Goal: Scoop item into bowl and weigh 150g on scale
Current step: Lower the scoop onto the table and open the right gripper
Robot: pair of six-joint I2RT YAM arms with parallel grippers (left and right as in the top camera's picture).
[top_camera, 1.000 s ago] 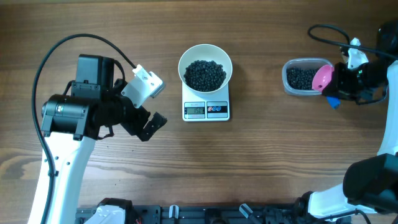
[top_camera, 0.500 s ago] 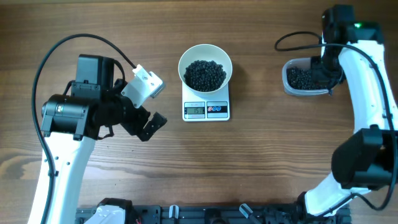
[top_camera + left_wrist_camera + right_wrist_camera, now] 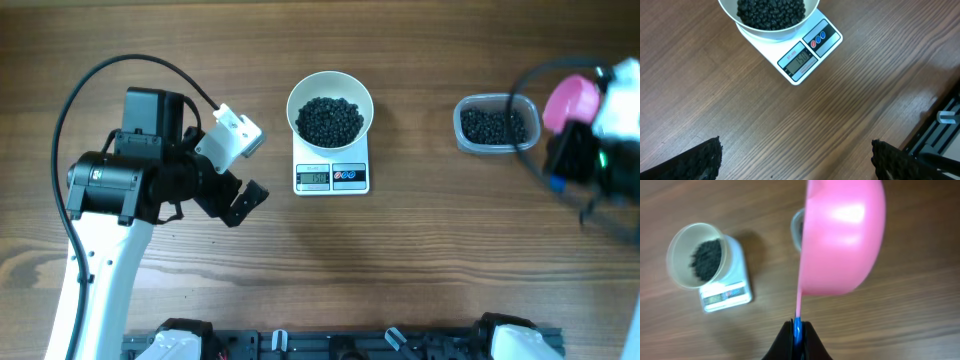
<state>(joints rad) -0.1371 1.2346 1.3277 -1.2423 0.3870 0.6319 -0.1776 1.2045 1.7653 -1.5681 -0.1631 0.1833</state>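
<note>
Right, status from that moment: the bowl [image 3: 299,110] sat on the scale [image 3: 332,182] near the middle of the tabletop [image 3: 420,260]. It covered the back of the platform, and the display and buttons showed in front. The beads [image 3: 330,120] filled the bowl's centre in a dark heap, below the rim. From the left wrist view we read the display as roughly 150, but the digits weren't sharp enough to be sure.

The left gripper [image 3: 796,150] was at full width and held nothing. Its fingers [image 3: 700,160] hung at the two bottom corners of its own view, over bare wood and well short of the scale. In the overhead view that arm was parked to the left of the scale, well apart from it.

The right gripper [image 3: 797,332] was clamped tight on the thin blue handle of the pink scoop [image 3: 840,235]. The scoop's head stood up in front of the wrist camera, and we couldn't tell whether anything was in it. In the overhead view that arm was smeared with blur at the far right edge, with the scoop just right of the tub [image 3: 459,130]. The tub held more beads and stood well to the right of the scale.
</note>
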